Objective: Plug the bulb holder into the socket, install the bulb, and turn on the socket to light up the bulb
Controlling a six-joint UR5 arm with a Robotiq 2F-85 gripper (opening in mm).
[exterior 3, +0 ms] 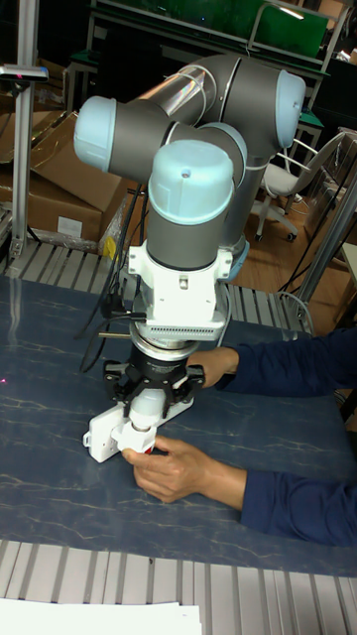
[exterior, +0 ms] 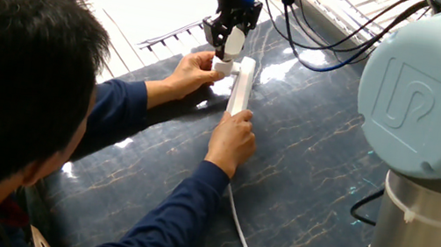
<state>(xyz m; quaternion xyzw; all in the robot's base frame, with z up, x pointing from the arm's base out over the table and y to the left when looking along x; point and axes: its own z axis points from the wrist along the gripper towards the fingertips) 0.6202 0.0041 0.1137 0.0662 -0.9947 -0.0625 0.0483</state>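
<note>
My gripper [exterior: 230,43] [exterior 3: 148,405] points straight down, shut on the white bulb [exterior: 231,45] [exterior 3: 147,407]. Directly under the bulb is the small white bulb holder [exterior: 222,66] [exterior 3: 132,435], pinched by a person's hand [exterior: 190,73]. The holder is at the far end of the long white socket [exterior: 242,90] [exterior 3: 99,433]. I cannot tell whether it is plugged in. The person's other hand [exterior: 232,140] presses on the near end of the socket. The bulb's lower end touches or nearly touches the holder.
A person in a dark blue sleeve [exterior: 161,220] leans over the near left of the dark marbled table [exterior: 320,166]. The socket's white cord [exterior: 240,237] trails toward the front edge. My arm's large grey-blue housing [exterior: 439,87] fills the right side. Cables [exterior: 322,42] hang behind the gripper.
</note>
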